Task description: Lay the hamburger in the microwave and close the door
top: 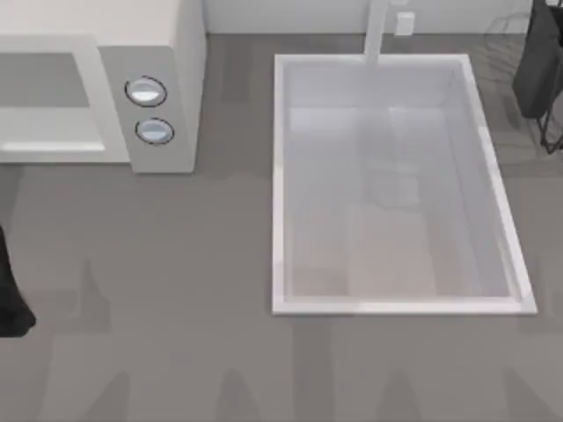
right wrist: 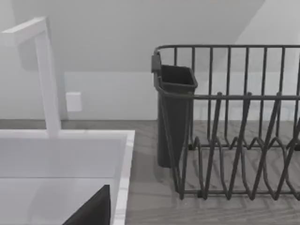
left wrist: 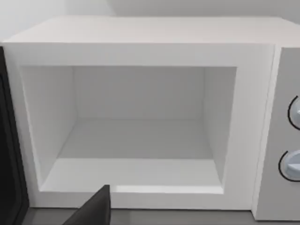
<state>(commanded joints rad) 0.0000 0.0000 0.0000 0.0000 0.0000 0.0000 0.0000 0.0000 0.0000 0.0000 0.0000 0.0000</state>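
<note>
Our left arm [top: 10,299] sits at the table's left edge, facing the microwave [left wrist: 140,117], whose cavity is open; we cannot tell either gripper's jaw state.

no readable text, labels, brands or numbers anywhere

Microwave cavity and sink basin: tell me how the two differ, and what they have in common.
The microwave cavity opens sideways, toward the front; the sink basin opens upward, sunk into the grey counter. The microwave stands at the table's back left with two round knobs beside its cavity; the sink lies right of it with a white faucet at its back edge. In the top view the sink looks the wider. Both are white, rectangular and hold nothing.
</note>
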